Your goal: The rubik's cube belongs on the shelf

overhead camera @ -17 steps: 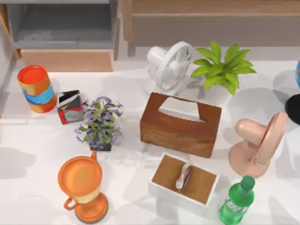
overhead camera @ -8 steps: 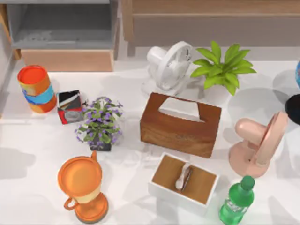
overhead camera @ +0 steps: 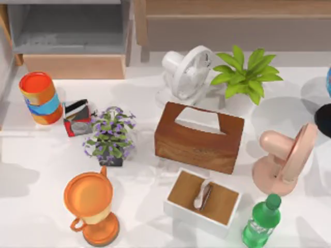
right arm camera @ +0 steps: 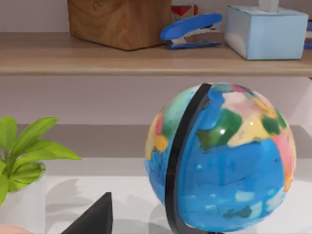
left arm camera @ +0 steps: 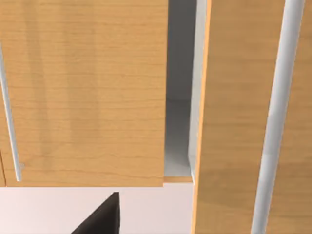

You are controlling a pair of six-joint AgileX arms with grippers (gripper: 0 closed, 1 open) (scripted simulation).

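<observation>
The rubik's cube is in view by an orange can. The shelf (overhead camera: 232, 9) is a wide light tan unit with a grey-brown back panel along the table's back right. Its board (right arm camera: 122, 59) carries a wooden block, a blue stapler and a pale blue box in the right wrist view. A dark part of my right gripper (right arm camera: 92, 219) pokes in at that view's edge, in front of a globe (right arm camera: 222, 156). A dark part of my left gripper (left arm camera: 100, 220) shows before tan wooden panels (left arm camera: 83, 92).
A red, black, white and grey patterned cube (overhead camera: 77, 118) sits by an orange can (overhead camera: 40, 97). A grey-lined box (overhead camera: 67, 31) stands at the back left. Also crowding the table are a flower pot (overhead camera: 110, 135), an orange cup (overhead camera: 92, 206), a wooden tissue box (overhead camera: 199, 137), two fans, a plant and a green bottle (overhead camera: 261, 221).
The patterned cube's top face looks slightly turned. Faint shadows at the table's left and inside the grey-lined box have shifted. Nothing else on the table has moved.
</observation>
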